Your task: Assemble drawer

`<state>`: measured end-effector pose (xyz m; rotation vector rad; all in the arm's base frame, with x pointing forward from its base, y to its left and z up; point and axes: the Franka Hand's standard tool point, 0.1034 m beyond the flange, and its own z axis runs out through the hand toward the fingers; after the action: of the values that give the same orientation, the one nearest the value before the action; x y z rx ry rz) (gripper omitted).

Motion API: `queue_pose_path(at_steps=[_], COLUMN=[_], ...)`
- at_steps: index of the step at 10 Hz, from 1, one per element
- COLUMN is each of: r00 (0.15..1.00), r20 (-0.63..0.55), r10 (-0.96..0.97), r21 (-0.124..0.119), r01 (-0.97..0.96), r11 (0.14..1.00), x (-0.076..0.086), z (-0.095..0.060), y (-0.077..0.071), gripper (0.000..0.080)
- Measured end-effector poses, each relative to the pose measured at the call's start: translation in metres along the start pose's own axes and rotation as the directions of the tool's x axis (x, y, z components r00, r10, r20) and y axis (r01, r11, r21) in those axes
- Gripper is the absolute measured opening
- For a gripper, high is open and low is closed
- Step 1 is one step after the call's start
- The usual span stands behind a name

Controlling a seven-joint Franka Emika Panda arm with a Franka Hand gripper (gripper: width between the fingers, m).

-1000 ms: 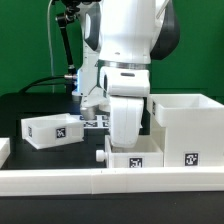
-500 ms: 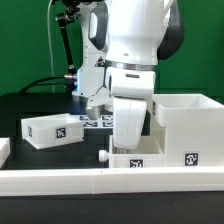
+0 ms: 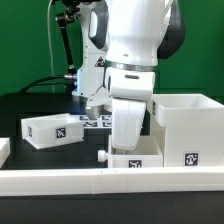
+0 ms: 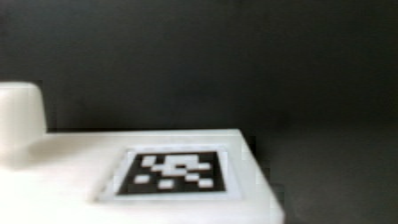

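Note:
My gripper [image 3: 131, 146] reaches down onto a small white knobbed tray [image 3: 137, 159] at the front middle of the exterior view. Its fingers are hidden by the hand and the tray wall, so I cannot tell whether it is open or shut. The tray's knob [image 3: 101, 157] points to the exterior view's left. The large hollow shell [image 3: 186, 124] stands just right of this tray. A second small tray [image 3: 52, 130] with a tag sits at the left. The wrist view shows a white tray surface [image 4: 71, 160] with a tag [image 4: 175, 172] close up and a white rounded part [image 4: 18, 120]; no fingers show there.
A long low white border rail [image 3: 110, 181] runs along the table's front edge. The marker board [image 3: 95, 120] lies behind the arm on the black table. A black stand with cables [image 3: 66, 50] rises at the back left.
The hand has shifted slightly toward the exterior view's right over the front tray. The front tray has moved slightly with it; the other tray and the shell have not visibly moved.

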<state>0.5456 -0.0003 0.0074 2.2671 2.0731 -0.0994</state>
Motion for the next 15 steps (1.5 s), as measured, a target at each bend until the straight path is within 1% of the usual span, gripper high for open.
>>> queue_pose_path(at_steps=[1, 4, 8, 10, 11, 12, 13, 14, 15], r00=[0.999, 0.994, 0.997, 0.997, 0.997, 0.997, 0.997, 0.997, 0.997], r20=[0.007, 0.031, 0.032, 0.032, 0.032, 0.032, 0.033, 0.035, 0.040], r10=[-0.037, -0.102, -0.072, -0.070, -0.069, -0.069, -0.065, -0.065, -0.063], r21=[-0.007, -0.011, -0.012, -0.008, -0.008, -0.009, -0.010, -0.010, -0.006], r01=[0.037, 0.103, 0.072, 0.070, 0.070, 0.070, 0.066, 0.065, 0.063], r11=[0.999, 0.995, 0.997, 0.998, 0.998, 0.998, 0.998, 0.998, 0.998], x=[0.002, 0.005, 0.006, 0.004, 0.004, 0.004, 0.005, 0.006, 0.004], z=[0.000, 0.000, -0.002, 0.000, 0.000, 0.000, -0.003, -0.008, -0.016], y=[-0.001, -0.001, 0.001, 0.000, 0.000, 0.000, 0.001, 0.003, 0.004], gripper=[0.0042, 0.0042, 0.0042, 0.0042, 0.0106, 0.0298, 0.0298, 0.0486, 0.0486])
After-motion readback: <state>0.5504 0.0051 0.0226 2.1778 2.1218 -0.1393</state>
